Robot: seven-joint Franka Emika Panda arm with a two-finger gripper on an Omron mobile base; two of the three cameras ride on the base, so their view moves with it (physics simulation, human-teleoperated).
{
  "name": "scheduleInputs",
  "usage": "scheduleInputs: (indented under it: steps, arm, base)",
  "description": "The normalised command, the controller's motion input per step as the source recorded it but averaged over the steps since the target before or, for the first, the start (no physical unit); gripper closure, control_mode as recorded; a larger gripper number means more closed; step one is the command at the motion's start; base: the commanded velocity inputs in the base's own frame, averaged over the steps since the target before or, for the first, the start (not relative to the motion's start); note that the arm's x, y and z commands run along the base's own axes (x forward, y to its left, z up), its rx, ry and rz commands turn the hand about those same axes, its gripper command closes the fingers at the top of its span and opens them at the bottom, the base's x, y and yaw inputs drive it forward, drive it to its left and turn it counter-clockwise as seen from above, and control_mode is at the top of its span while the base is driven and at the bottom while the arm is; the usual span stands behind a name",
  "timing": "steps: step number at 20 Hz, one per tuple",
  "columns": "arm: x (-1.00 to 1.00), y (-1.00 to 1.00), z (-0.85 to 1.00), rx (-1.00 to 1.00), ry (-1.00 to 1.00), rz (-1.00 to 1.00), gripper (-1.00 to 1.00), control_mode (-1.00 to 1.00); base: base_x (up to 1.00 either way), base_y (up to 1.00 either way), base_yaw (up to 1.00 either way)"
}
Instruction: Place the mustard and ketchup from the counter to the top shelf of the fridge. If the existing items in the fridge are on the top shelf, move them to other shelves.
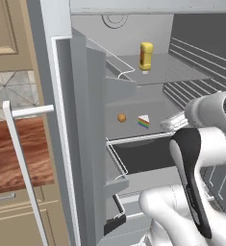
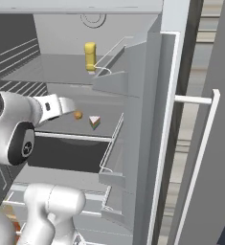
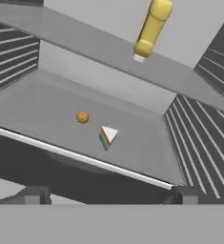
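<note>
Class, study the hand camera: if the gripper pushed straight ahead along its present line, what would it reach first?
Probably the cake wedge on the second shelf, near the centre of the hand view; the orange ball lies just beside that line. Depth is uncertain.

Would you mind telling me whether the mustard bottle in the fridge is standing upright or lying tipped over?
Upright. The mustard bottle stands on the top shelf, its narrow end down against the shelf and its body rising straight.

Mustard [image 3: 150, 29] top cut by the hand view's edge; fridge [image 1: 85, 120] bottom hidden behind the arm.
</note>
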Motion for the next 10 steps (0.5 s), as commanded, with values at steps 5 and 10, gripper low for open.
scheduleInputs:
  steps: [5, 10]
  arm:
    - [-0.02, 0.0, 0.03, 0.0, 0.46, -0.02, -1.0, -1.0]
    - [-0.18, 0.0, -0.01, 0.0, 0.01, 0.0, -1.0, -1.0]
  base:
    - [0.0, 0.0, 0.0]
    - [0.0, 0.0, 0.0]
